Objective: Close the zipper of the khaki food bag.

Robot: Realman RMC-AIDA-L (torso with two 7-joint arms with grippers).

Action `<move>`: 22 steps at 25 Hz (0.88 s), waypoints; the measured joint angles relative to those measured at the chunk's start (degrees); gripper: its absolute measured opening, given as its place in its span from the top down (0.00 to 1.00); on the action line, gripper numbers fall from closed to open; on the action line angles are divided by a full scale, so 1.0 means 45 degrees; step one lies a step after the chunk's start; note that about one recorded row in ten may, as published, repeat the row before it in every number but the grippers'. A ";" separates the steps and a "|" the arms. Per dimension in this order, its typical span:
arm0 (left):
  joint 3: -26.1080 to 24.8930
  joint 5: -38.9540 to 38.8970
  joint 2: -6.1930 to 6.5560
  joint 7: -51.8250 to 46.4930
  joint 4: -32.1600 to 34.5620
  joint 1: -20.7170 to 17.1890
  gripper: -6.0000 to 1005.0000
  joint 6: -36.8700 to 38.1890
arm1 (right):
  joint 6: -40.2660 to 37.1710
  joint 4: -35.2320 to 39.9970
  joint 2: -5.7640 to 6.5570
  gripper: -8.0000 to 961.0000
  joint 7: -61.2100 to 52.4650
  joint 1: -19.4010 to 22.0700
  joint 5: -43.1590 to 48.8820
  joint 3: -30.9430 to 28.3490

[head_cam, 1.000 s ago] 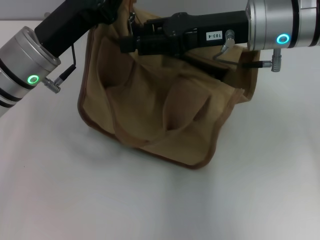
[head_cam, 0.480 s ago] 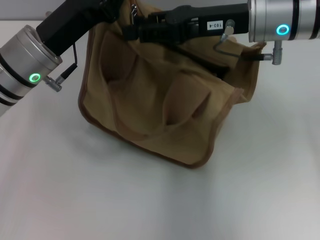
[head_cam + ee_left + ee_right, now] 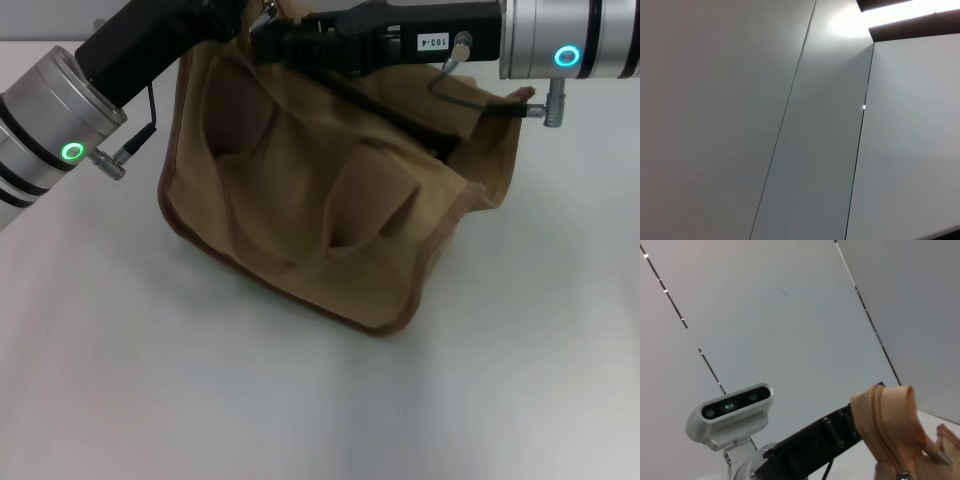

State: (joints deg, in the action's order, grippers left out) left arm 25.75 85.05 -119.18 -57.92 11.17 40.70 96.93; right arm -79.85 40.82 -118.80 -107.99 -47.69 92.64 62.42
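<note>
On the white desk (image 3: 300, 400), nearest the head camera, the khaki food bag (image 3: 330, 230) is standing upright, its handle loops facing the viewer and its mouth facing up. Beyond the bag's top rim, both arms are converging: the left claw (image 3: 215, 12) is reaching in from the left, the right claw (image 3: 268, 42) from the right. The left claw is nearly shut; whether the right is clamped or apart cannot be told. The zipper (image 3: 880, 425) is showing in the right wrist view, running along a lifted khaki edge. Judgement: the zipper line is lying along the bag's far rim, and the right claw seems nearer it.
</note>
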 joint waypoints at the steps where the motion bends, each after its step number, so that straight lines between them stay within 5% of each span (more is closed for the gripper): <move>1: 0.0000 0.0001 0.0000 0.0000 -0.0001 0.0000 0.91 -0.0015 | 0.0016 -0.0012 0.0000 0.50 0.0020 0.0004 -0.0002 -0.0001; 5: 0.0000 -0.0010 0.0000 0.0000 -0.0001 -0.0003 0.91 -0.0029 | 0.0003 0.0063 -0.0013 0.57 0.0229 0.0137 -0.0063 -0.0006; 9: 0.0001 -0.0008 0.0000 0.0000 -0.0002 -0.0008 0.91 -0.0054 | -0.0103 0.0026 -0.0056 0.82 0.1097 0.0180 -0.0097 0.0082; 18: 0.0000 -0.0004 0.0000 0.0000 -0.0002 -0.0038 0.90 -0.0192 | -0.0099 -0.0302 -0.0127 0.81 0.1721 0.0239 -0.0178 0.0130; 22: 0.0000 0.0013 0.0001 0.0000 -0.0002 -0.0026 0.90 -0.0195 | -0.0130 -0.0543 -0.0101 0.70 0.1660 0.0130 -0.0268 0.0089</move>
State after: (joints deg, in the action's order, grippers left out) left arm 25.75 85.11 -119.18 -57.92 11.16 40.58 96.05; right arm -80.43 38.38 -119.25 -100.52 -47.10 91.43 62.82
